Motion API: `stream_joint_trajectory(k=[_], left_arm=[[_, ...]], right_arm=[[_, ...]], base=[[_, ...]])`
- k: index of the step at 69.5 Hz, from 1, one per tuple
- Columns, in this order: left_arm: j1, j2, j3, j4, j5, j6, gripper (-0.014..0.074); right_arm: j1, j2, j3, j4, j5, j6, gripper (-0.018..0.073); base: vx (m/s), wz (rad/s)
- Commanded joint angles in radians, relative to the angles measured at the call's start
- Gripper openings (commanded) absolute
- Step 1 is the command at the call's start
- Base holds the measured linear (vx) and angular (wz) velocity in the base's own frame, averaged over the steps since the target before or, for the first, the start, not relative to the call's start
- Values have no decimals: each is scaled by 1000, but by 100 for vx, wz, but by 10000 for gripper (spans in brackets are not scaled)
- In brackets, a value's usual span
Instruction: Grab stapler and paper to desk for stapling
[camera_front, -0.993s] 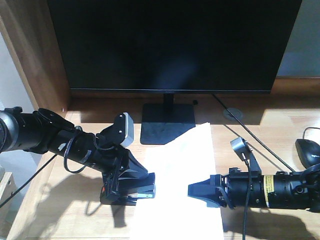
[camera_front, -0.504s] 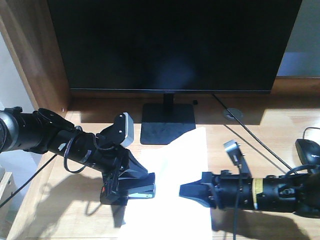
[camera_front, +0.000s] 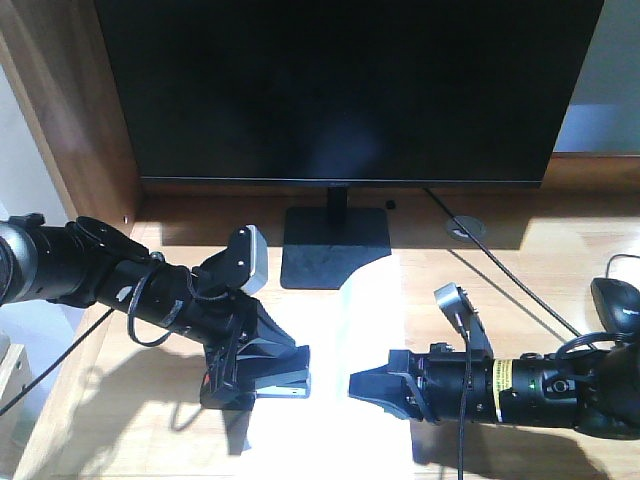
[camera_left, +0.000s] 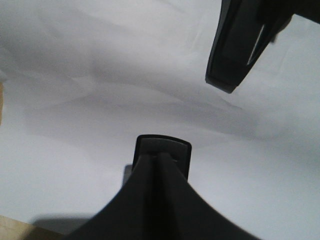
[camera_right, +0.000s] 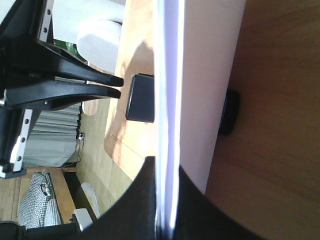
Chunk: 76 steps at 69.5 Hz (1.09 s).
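Tool states first: our left tool (camera_front: 285, 375) grips the stapler (camera_front: 262, 378) at the paper's (camera_front: 372, 300) edge, our right tool (camera_front: 362, 385) pinches the sheet. Both sit on the tabletop (camera_front: 540, 270); we judge stapling remains.

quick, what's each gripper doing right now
Left gripper: shut on the stapler.
Right gripper: shut on the paper.

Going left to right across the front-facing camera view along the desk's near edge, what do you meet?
Left gripper clamping the small black stapler with the orange-red patch → white paper sheet → right gripper → black computer mouse.
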Motion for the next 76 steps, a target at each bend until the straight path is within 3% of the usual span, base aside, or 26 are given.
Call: stream_joint_trajectory(k=[1, 57, 76], left_arm=[[-3, -46, -24, -52, 38, 4, -6], [-3, -46, -24, -71, 47, 4, -6], [-3, -22, -24, -79, 55, 66, -6]], right_arm=[[2, -32, -18, 10, -60, -13, -3], [2, -32, -18, 9, -61, -13, -3], [2, -32, -18, 10, -61, -13, -3]], base=[[0, 0], [0, 0], [0, 0]])
